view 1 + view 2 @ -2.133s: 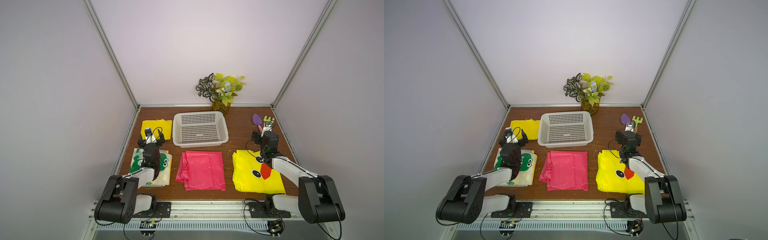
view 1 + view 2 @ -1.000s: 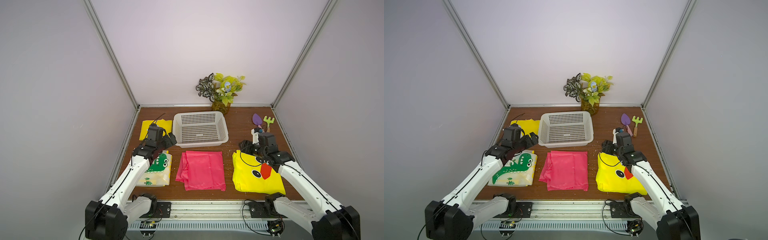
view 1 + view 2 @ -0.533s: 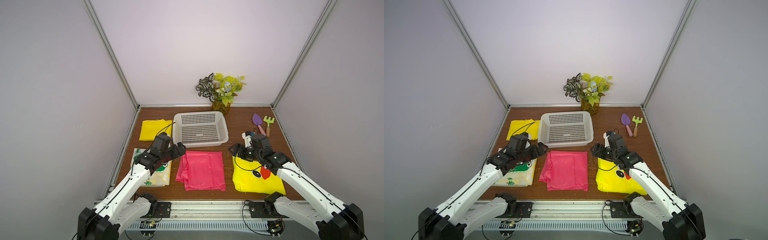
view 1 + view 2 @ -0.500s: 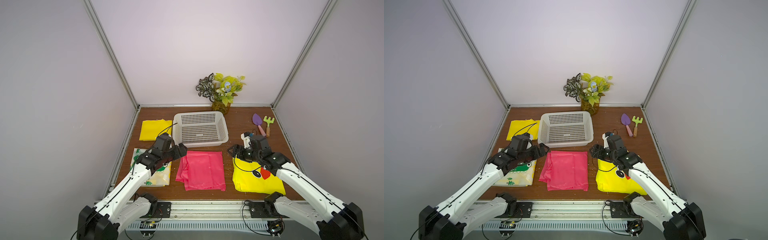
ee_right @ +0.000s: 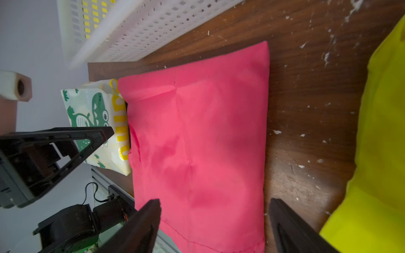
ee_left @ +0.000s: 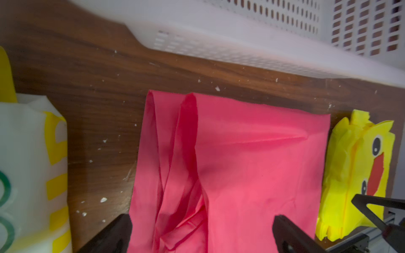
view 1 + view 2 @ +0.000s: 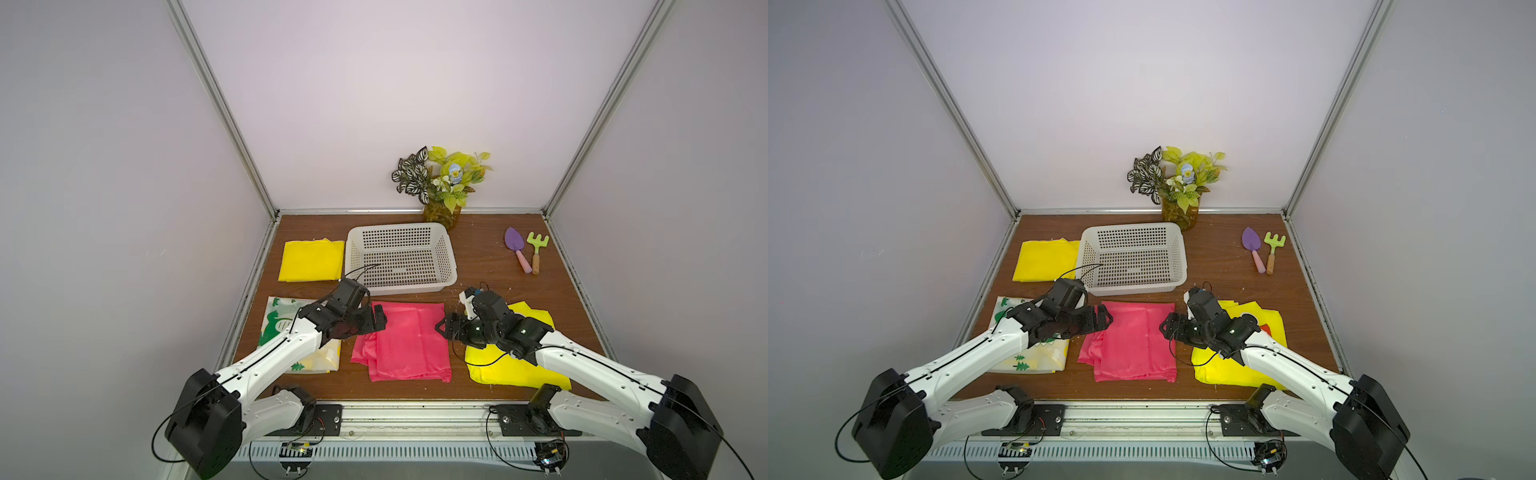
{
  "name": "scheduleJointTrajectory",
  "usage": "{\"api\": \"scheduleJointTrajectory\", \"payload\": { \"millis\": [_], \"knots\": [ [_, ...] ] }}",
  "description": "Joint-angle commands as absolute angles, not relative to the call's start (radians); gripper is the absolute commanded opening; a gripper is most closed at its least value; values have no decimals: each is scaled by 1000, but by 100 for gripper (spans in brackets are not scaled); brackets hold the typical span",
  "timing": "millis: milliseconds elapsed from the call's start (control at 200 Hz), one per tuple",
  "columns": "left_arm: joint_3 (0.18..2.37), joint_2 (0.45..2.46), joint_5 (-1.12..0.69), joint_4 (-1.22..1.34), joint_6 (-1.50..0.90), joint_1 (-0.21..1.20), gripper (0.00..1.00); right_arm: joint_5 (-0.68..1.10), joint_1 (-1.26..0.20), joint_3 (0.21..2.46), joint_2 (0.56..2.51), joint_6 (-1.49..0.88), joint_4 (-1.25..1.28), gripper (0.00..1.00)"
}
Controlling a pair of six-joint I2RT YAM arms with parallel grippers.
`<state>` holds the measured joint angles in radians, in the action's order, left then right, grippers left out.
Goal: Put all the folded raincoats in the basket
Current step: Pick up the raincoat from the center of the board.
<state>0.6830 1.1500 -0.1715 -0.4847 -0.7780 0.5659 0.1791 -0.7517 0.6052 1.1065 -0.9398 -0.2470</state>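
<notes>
— Raincoat position first: where is the pink folded raincoat (image 7: 409,345) lying?

— It is lying flat on the wooden table (image 7: 490,266), just in front of the basket (image 7: 353,257), with a narrow strip of bare wood separating them. It is sitting outside the basket, between the dinosaur-print raincoat (image 7: 276,320) and the duck-face raincoat (image 7: 498,370).

— And the left gripper (image 7: 376,323)?

— It is hanging over the pink raincoat's left edge, toward the far end, with its jaws standing wide apart. In the left wrist view its fingers (image 6: 114,234) are straddling the loose folds along that edge and gripping nothing.

— The right gripper (image 7: 441,328)?

— It is hovering at the opposite edge, pointing toward the left one, jaws also spread wide and holding nothing. In the right wrist view one finger (image 5: 140,230) is showing over the pink fabric and the other over bare wood beside it.

— Are the tips touching the cloth?

— No. They are still hanging above it, and there is no contact.

— The basket?

— It is standing upright, its perforated floor showing.
</notes>
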Motion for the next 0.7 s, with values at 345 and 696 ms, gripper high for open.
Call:
{"api": "scheduleJointTrajectory", "payload": {
  "millis": [345,696],
  "knots": [
    [476,1056,-264,-337,-758,580,100,102,-794,579,1256,-958,-115,86],
    [423,1112,-251,-234,-744,581,100,124,-796,526,1285,-947,-31,86]
  ]
}}
